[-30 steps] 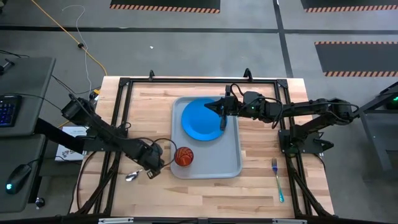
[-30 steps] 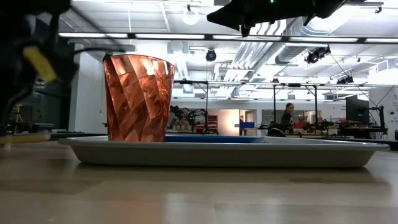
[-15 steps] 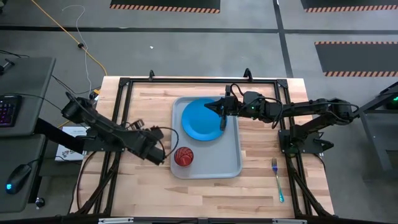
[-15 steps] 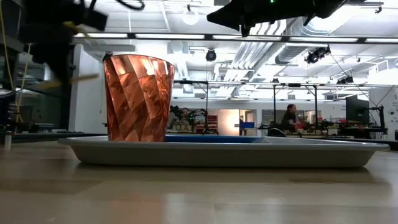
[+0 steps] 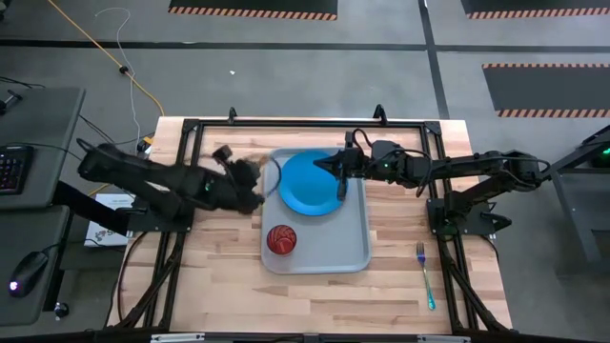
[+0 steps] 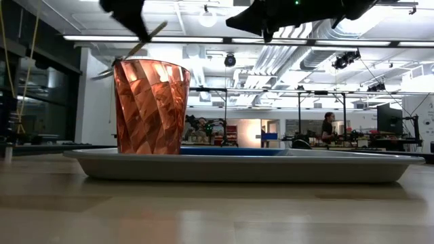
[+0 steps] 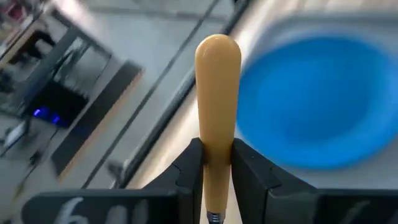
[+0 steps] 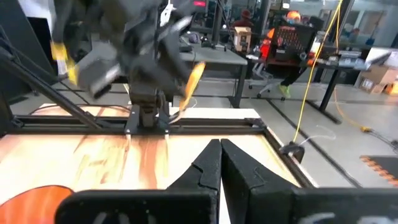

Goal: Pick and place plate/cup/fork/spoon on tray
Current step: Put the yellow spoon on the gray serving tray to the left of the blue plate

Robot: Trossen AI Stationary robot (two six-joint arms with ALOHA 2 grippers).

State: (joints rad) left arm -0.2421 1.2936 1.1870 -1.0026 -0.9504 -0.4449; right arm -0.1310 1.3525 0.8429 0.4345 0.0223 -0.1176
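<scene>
Left gripper has lifted the spoon off the bench's near-left area, clamped on its handle, now beside the tray left rim. Right gripper pinched shut over plate. Fork remains

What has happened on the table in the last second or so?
The left gripper took the spoon off the wood near the tray's front left corner, lifted it and swung it toward the back, to just left of the plate, still clamped on the handle. The cup, plate, tray and fork did not move, and the right gripper stayed over the plate's right edge.
</scene>
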